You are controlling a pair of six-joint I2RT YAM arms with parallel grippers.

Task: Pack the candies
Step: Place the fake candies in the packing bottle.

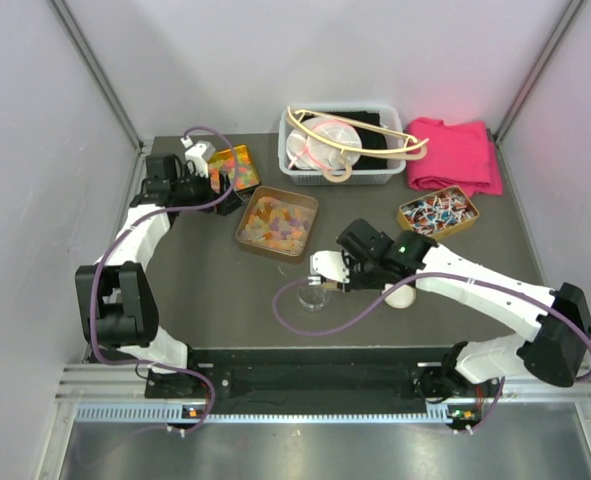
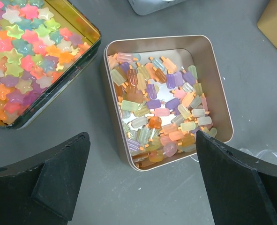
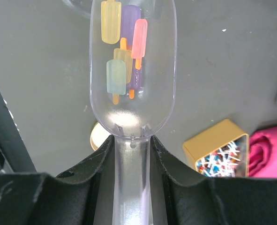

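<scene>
The candies [image 2: 159, 105] are small translucent popsicle shapes in orange, yellow, pink and purple, heaped in a square tan tin [image 1: 277, 222]. My left gripper [image 2: 142, 143] hangs open high up, to the left of the tin, with nothing between its fingers. My right gripper [image 3: 132, 140] is shut on the handle of a clear plastic scoop [image 3: 132, 70]. The scoop's bowl holds several candies [image 3: 124, 51]. In the top view the right gripper [image 1: 330, 272] is at the table's middle, with the scoop over a small clear jar [image 1: 310, 295].
A dark tin of star-shaped sweets [image 2: 30, 51] lies left of the candy tin. A gold tin of small lollipop shapes sits at the right. A white basket with hangers [image 1: 337, 145] and a pink cloth [image 1: 455, 155] are at the back. A round gold lid [image 1: 400, 297] lies by the right arm.
</scene>
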